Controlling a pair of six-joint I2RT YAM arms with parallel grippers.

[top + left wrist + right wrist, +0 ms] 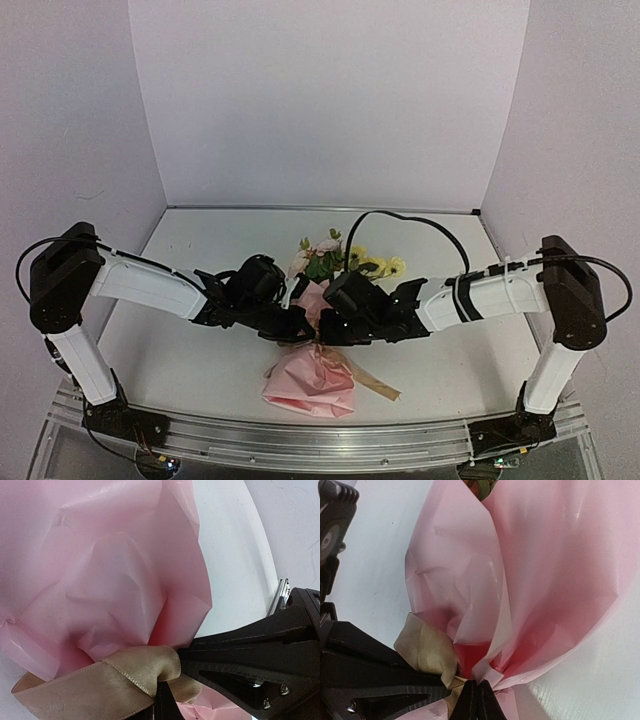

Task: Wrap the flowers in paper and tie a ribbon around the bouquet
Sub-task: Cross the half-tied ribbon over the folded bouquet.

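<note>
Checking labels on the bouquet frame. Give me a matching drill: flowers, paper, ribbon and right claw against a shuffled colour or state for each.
Things:
1. flowers
2. paper
3. ribbon
4. right claw

Descriptions:
A. tan, lying against the gathered neck
B. black, shut
C. pink, creased into folds
D. yellow and pinkish, poking out of the far end of the cone

Pairs: 1-D, 2-C, 3-A, 4-B

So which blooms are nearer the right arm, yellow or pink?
The yellow blooms; the pink blooms sit on the other side of the leaves.
</note>
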